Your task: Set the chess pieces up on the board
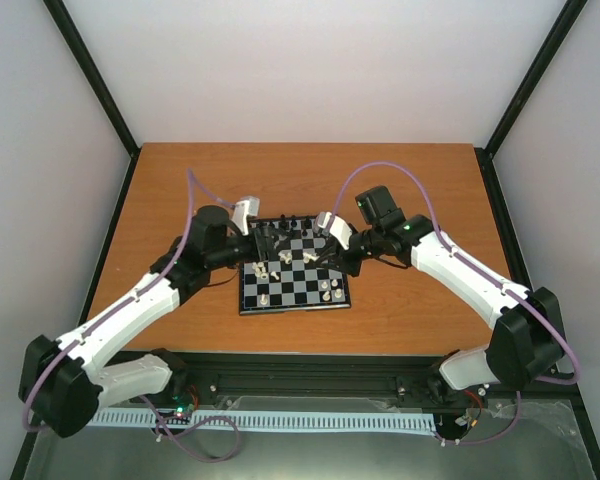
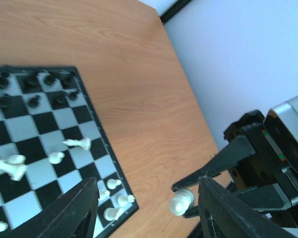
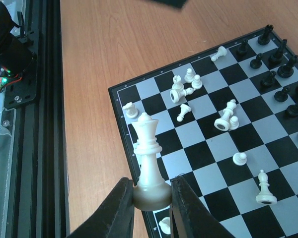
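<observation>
Wood table [image 1: 410,180], plain white walls [image 1: 310,70], nothing fancy. The board [image 1: 295,308] sits mid-table: black pieces [image 3: 286,69] stand along its far rows, while cream-white pieces [image 3: 226,119] are scattered over the rest, some toppled. Your right gripper [image 3: 151,203] pinches a tall white piece [image 3: 148,163] by its base, high above the board's middle. The left gripper [image 2: 146,213] hangs over the board too, half-spread with nothing between its fingers. Watch out: that low grip could let the piece tilt further, and with both arms crowding the board, one bump could knock more over.

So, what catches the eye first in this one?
The right hand pinches a tall cream-white piece by its base, tipped well over, high above the middle of the board. Behind it, several white pieces lie toppled mid-board, while the black pieces stand lined along the far side.
</observation>
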Controlling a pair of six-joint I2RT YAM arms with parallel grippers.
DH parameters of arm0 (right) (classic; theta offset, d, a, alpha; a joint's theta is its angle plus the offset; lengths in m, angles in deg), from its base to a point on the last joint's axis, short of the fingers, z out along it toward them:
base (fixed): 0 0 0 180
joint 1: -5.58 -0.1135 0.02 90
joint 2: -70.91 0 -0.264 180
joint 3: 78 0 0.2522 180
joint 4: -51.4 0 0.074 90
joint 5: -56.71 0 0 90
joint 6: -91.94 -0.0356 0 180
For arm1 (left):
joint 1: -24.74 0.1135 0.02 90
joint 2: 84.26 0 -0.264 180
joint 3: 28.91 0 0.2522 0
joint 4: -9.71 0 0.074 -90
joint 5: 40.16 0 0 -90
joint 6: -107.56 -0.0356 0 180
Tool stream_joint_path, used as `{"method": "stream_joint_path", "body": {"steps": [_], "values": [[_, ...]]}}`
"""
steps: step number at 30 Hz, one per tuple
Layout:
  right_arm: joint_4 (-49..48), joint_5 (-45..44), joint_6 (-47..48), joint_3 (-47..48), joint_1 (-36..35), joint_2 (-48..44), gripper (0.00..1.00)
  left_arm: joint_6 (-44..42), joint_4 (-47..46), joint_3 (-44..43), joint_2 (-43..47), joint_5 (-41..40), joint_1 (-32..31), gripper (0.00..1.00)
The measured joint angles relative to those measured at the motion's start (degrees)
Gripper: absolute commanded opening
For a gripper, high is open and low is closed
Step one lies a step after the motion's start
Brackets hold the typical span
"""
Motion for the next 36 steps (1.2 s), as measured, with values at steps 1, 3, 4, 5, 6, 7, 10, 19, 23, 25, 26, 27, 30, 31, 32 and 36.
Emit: {"method": "stream_joint_path", "body": {"steps": [1,3,4,5,6,7,10,19,23,25,26,27,30,31,32,36], "values": [[-0.35,0.09,-0.04,-0.04,0.00,0.00,0.16,0.66,-1.16,-0.02,-1.11,0.33,-0.98,0.56],[-0.83,0.22,-0.07,-0.04,0.00,0.00,0.16,1.73,-2.80,-0.04,-2.93,0.94,-2.73,0.53],[-1.05,0.37,-0.09,-0.04,0.00,0.00,0.16,2.16,-3.41,-0.13,-3.72,1.18,-3.41,0.51],[-1.22,0.48,-0.13,-0.04,0.00,0.00,0.16,2.54,-4.07,-0.15,-4.39,1.38,-3.98,0.49],[-1.44,0.55,-0.22,-0.04,0.02,-0.02,0.16,2.95,-4.48,-0.20,-4.85,1.53,-4.28,0.49],[-1.70,0.59,-0.28,-0.07,0.00,-0.09,0.16,3.26,-4.81,-0.28,-5.29,1.79,-4.57,0.49],[-2.12,0.72,-0.44,-0.15,0.02,-0.63,0.16,4.00,-5.55,-0.92,-6.62,2.58,-4.96,0.50],[-3.08,1.01,-0.74,-0.68,0.07,-1.40,0.16,6.29,-7.96,-1.20,-9.33,5.64,-5.68,0.39],[-3.08,0.96,-0.90,-0.68,0.11,-1.40,0.16,6.91,-8.74,-1.20,-10.40,6.67,-6.25,0.32],[-3.10,0.94,-0.92,-0.68,0.15,-1.40,0.16,6.93,-8.94,-1.20,-10.60,7.02,-6.34,0.29],[-3.10,0.92,-0.92,-0.68,0.17,-1.40,0.16,6.99,-8.98,-1.20,-10.60,7.13,-6.34,0.28],[-3.10,0.92,-0.92,-0.68,0.17,-1.40,0.16,7.02,-9.01,-1.20,-10.60,7.19,-6.36,0.27],[-3.13,0.92,-0.92,-0.68,0.20,-1.40,0.16,7.19,-9.05,-1.20,-10.60,7.34,-6.38,0.22],[-3.13,0.92,-0.92,-0.68,0.20,-1.40,0.16,7.32,-9.07,-1.20,-10.60,7.41,-6.38,0.21],[-3.13,0.92,-0.94,-0.68,0.20,-1.40,0.16,7.39,-9.07,-1.20,-10.62,7.45,-6.38,0.20],[-3.15,0.90,-0.94,-0.68,0.22,-1.38,0.17,7.69,-9.09,-1.20,-10.62,7.52,-6.38,0.15]]}}
